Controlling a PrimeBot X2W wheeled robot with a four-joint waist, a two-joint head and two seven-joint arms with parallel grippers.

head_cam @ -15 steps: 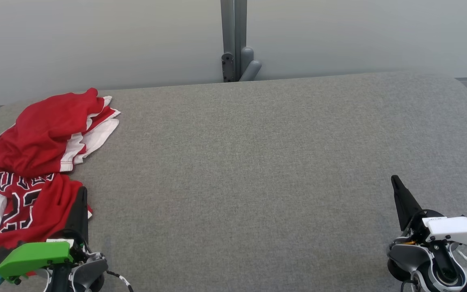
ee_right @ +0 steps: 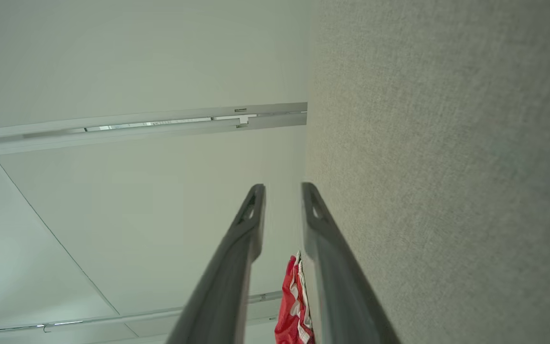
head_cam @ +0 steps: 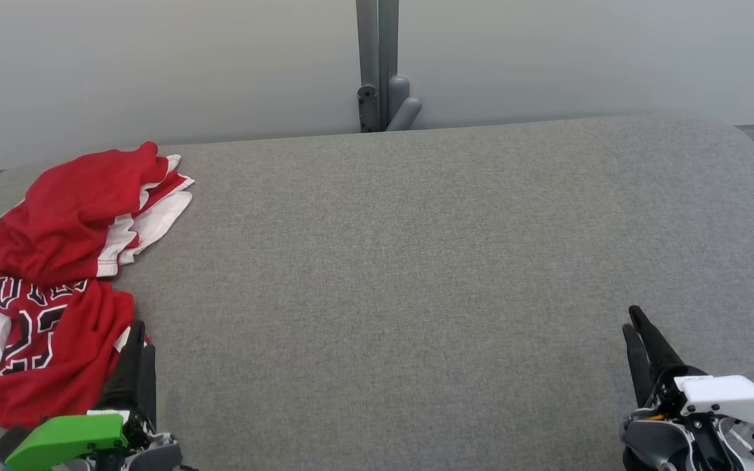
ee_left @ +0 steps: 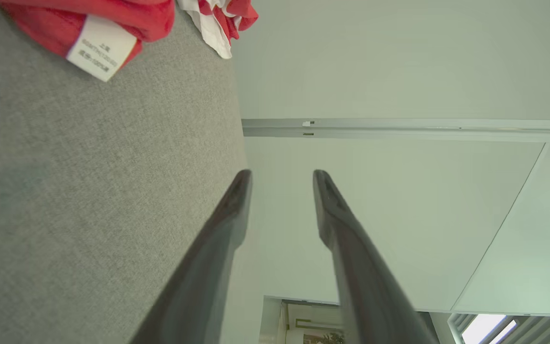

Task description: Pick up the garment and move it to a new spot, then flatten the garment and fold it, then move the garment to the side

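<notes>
Because the crumpled red-and-white basketball jersey [head_cam: 56,275] lies bunched at the left end of the grey woven-fabric tabletop [head_cam: 416,261], we judge our left gripper [head_cam: 141,337] is placed just beside its near edge to take it first. Its fingers are spread with nothing between them, and a white care label [ee_left: 100,48] lies close ahead. Our right gripper [head_cam: 629,319] sits well apart at the lower right, fingers slightly parted and empty, likely held over bare cloth where the jersey could be laid. Behind the tabletop we see a plain pale wall [head_cam: 154,65] and a grey metal post [head_cam: 377,59].
</notes>
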